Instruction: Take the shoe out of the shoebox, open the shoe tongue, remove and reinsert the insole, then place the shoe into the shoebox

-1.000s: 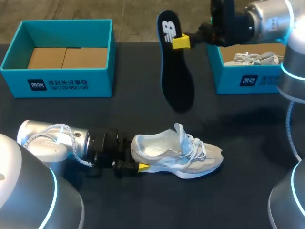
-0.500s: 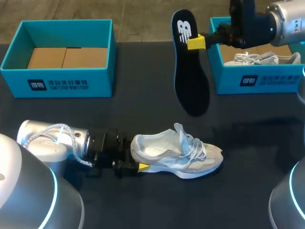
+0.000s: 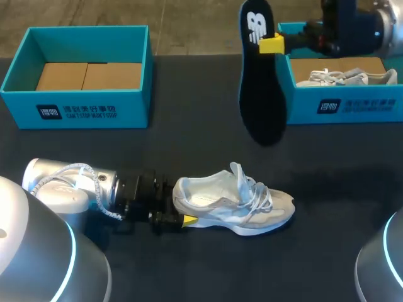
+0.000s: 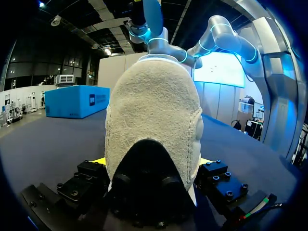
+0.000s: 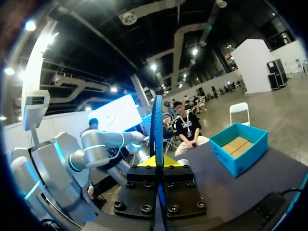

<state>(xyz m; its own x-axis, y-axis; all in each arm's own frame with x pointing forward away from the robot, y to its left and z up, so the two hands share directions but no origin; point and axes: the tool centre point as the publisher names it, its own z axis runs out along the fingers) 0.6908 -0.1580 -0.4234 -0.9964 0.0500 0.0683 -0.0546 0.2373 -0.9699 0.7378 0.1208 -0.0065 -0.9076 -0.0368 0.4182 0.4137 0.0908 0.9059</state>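
The left gripper (image 3: 177,212) is clenched on the heel of the shoe (image 3: 234,202); in the left wrist view the heel (image 4: 153,120) fills the gap between both fingers; the shoe lies on its sole on the table (image 3: 189,145), toe pointing away from the left arm. The right gripper (image 5: 157,161) grasps the insole (image 3: 259,94) near its heel end; the insole hangs upright above the table, toe end down, clear of the shoe. The right shoebox (image 3: 343,108) stands just beside the insole and contains a second shoe (image 3: 334,77); the left shoebox (image 3: 75,112) stands well apart and holds a cardboard liner (image 3: 88,75).
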